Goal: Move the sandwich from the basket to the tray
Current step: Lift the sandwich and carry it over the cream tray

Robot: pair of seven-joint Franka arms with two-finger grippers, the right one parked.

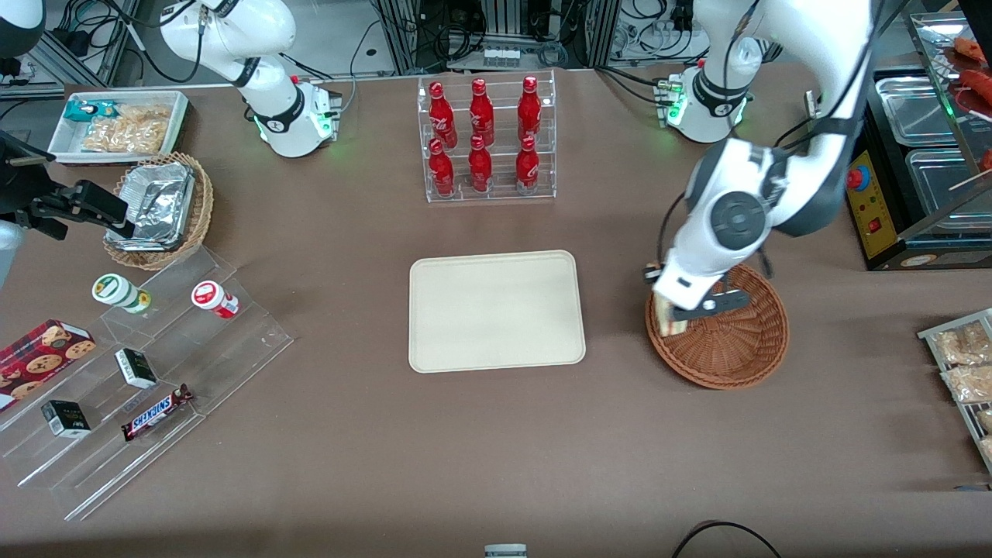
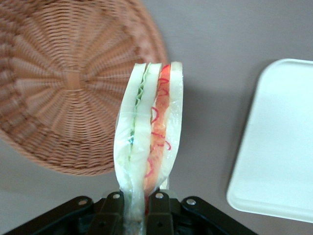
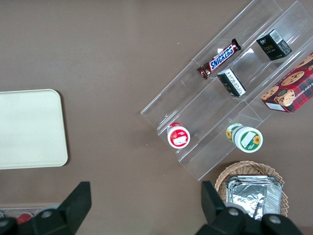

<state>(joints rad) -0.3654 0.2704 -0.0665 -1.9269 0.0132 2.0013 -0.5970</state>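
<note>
above the basket point(image 1: 736, 353) rim, the gripper point(image 2: 135, 205) pinches the sandwich point(image 2: 149, 132).

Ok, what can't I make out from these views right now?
- Front view: most of the sandwich is hidden by the hand and arm above the basket.
- Left wrist view: the tray and basket are cut off by the frame.
- Right wrist view: sandwich, basket and hand are out of frame.

Near the tray point(image 1: 496, 311), 1 in number, stand 6 red bottles point(image 1: 480, 116) in 1 clear rack point(image 1: 488, 139). Beside it: 1 basket point(image 1: 728, 341), 1 sandwich point(image 2: 149, 132), 1 gripper point(image 2: 134, 203). Toward the parked arm's end: 1 Snickers bar point(image 1: 157, 412), 2 small cups point(image 1: 122, 292), 2 dark boxes point(image 1: 136, 367).
</note>
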